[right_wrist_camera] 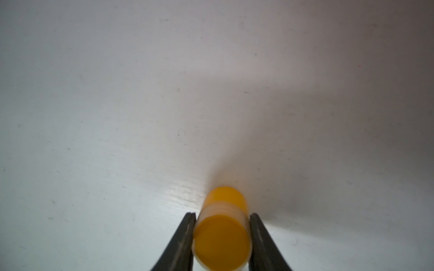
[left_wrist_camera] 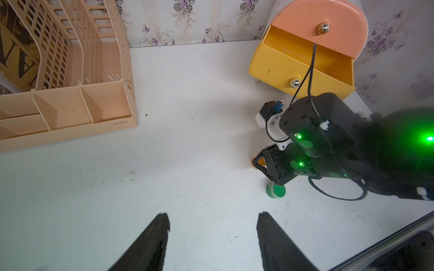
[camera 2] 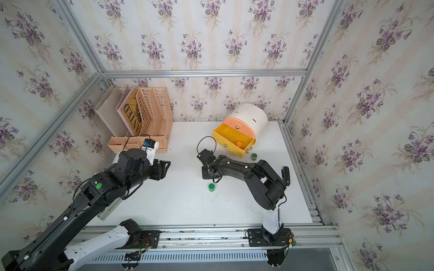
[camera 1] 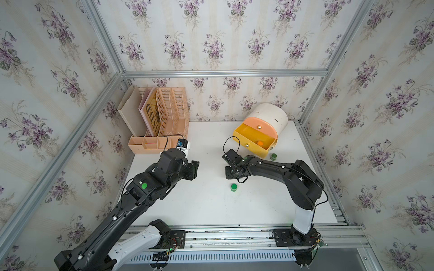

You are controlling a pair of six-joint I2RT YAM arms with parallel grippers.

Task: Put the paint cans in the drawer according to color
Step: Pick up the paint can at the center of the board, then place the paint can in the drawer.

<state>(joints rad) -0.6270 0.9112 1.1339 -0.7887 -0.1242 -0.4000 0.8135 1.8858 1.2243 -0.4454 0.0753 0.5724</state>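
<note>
Far left: peach file rack (camera 1: pixel 164 112), no part in this job. Next, left hand (left_wrist_camera: pixel 213 225) hovers over bare bench (camera 1: pixel 206 206), fingers apart, nothing between them. Centre: right hand (right_wrist_camera: pixel 222 217) is clamped on an orange paint can (right_wrist_camera: pixel 222 241), one finger against each side of the pot, low at the bench surface; cannot tell whether it is lifted clear. Just near of that hand a green can (camera 1: pixel 234 187) stands upright, loose. Far right: the drawer cabinet (camera 1: pixel 274 115), with peach drawer (camera 1: pixel 256 123) shut on top and yellow drawer (camera 1: pixel 246 138) pulled out below it, one orange can (camera 1: pixel 260 143) inside. A second green can (camera 1: pixel 273 156) stands on the bench just beside that drawer's near right corner. Anything below the yellow drawer is hidden by it. Only these four cans show; whether others sit in the shut peach drawer cannot be told. Judgement: orange pair half done, second one in hand and due for the yellow drawer; both greens left to place. Roughly mid-task.
</note>
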